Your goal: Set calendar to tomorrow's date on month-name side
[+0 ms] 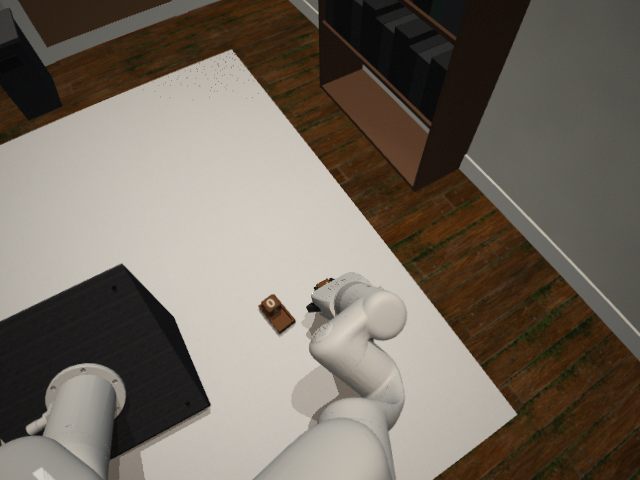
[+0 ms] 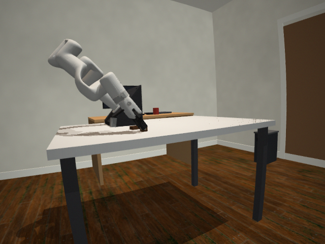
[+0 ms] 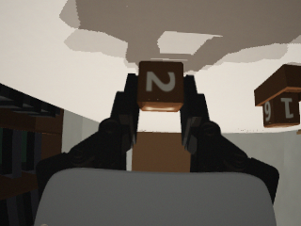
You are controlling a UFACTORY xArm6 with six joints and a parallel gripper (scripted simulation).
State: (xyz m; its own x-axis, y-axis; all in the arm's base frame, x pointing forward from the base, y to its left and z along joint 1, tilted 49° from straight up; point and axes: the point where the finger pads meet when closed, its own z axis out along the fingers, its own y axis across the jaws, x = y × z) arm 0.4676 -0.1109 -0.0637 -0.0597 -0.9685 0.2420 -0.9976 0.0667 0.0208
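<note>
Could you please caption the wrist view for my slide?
Black gripper clamps a brown wooden cube showing 2, above the white table.

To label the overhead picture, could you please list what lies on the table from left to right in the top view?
Black base block → calendar tray with one cube showing 0 → gripper, shut on the second cube.

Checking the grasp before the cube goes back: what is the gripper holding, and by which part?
The gripper is shut on a wooden number cube, pinched on two opposite side faces, with the face showing 2 toward the wrist camera.
</note>
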